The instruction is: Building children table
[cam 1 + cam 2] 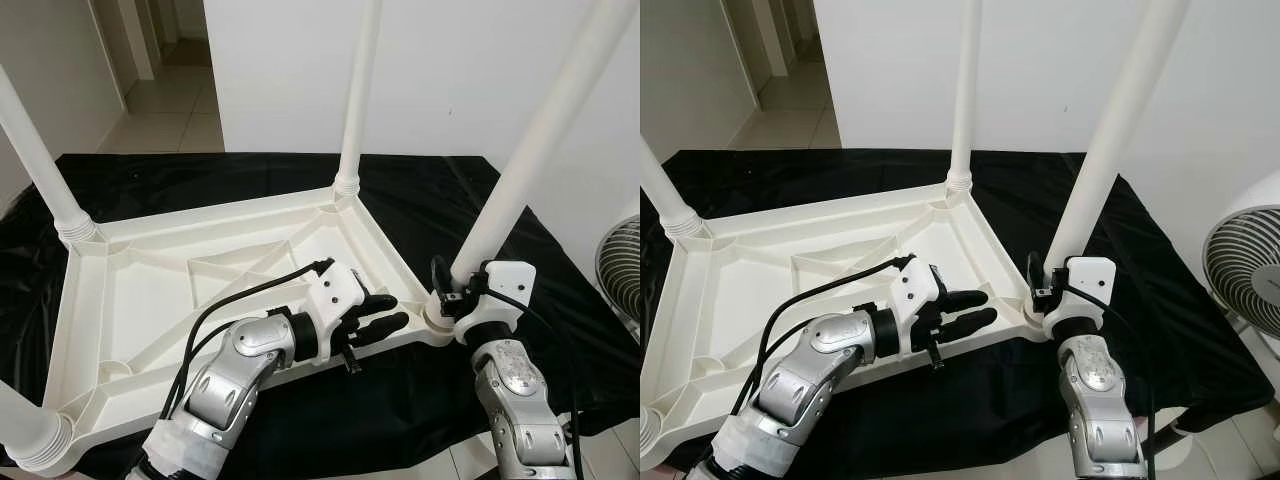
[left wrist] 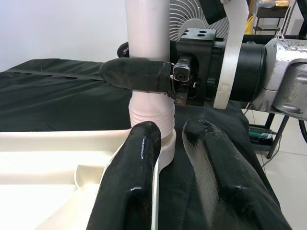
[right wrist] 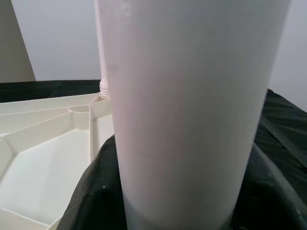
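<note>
Seating the last leg (image 1: 530, 160) in the near right corner socket of the upturned tabletop (image 1: 150, 300), which lies on a black cloth (image 1: 450, 200).

The leg is clasped low down, just above its ribbed base, by the right gripper (image 2: 144, 76), its fingers closed around the tube. The tabletop's near rim is below the slightly parted fingers of the left gripper (image 1: 385, 322), which hold nothing. Three other legs are already standing. Next, the leg probably needs pressing or twisting fully home while the top is steadied.
</note>
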{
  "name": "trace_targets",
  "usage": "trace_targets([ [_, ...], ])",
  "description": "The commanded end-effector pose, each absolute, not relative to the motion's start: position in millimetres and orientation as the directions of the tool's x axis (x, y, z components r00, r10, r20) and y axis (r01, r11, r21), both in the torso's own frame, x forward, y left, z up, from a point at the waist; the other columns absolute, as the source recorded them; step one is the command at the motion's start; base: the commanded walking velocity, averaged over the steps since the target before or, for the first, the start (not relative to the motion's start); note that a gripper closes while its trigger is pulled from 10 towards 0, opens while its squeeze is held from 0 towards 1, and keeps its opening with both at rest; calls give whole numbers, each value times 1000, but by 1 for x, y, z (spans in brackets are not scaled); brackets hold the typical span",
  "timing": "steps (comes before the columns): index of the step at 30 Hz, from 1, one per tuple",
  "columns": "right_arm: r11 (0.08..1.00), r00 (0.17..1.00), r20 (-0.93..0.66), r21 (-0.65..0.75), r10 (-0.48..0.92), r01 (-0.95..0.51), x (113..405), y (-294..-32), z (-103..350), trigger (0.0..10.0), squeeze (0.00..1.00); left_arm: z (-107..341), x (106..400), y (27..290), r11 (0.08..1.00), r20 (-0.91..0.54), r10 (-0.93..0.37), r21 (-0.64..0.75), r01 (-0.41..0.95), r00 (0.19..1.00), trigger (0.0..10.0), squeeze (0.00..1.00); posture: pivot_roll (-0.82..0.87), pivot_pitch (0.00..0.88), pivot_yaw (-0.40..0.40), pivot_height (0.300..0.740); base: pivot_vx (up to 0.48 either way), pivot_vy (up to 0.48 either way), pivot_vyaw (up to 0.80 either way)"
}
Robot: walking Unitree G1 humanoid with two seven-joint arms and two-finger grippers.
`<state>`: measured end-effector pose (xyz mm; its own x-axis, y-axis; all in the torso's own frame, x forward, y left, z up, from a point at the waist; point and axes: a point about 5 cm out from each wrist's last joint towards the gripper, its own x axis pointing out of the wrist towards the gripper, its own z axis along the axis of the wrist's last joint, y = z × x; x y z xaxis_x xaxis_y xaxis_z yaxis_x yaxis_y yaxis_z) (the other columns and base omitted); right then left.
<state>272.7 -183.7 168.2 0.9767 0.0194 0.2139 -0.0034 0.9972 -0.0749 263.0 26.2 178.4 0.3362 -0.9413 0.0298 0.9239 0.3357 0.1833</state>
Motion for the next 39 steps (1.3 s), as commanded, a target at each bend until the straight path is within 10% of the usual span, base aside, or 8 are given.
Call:
trace_targets([
  [1, 998, 980, 197, -60, 0, 12, 272, -188, 166, 10000, 0, 176, 265, 29, 395, 30, -918, 178, 901, 396, 10000, 0, -8, 19, 1, 740, 0, 0, 0],
  [22, 1000, 992, 123, 31, -10, 7, 283, -185, 153, 10000, 0, 179, 266, 31, 409, 39, -912, 174, 896, 409, 10000, 0, 2, 40, 5, 740, 0, 0, 0],
  [39, 964, 976, 143, -232, 166, -130, 270, -177, 148, 10000, 0, 182, 267, 32, 413, 50, -910, 170, 895, 411, 10000, 0, -5, 47, 15, 740, 0, 0, 0],
])
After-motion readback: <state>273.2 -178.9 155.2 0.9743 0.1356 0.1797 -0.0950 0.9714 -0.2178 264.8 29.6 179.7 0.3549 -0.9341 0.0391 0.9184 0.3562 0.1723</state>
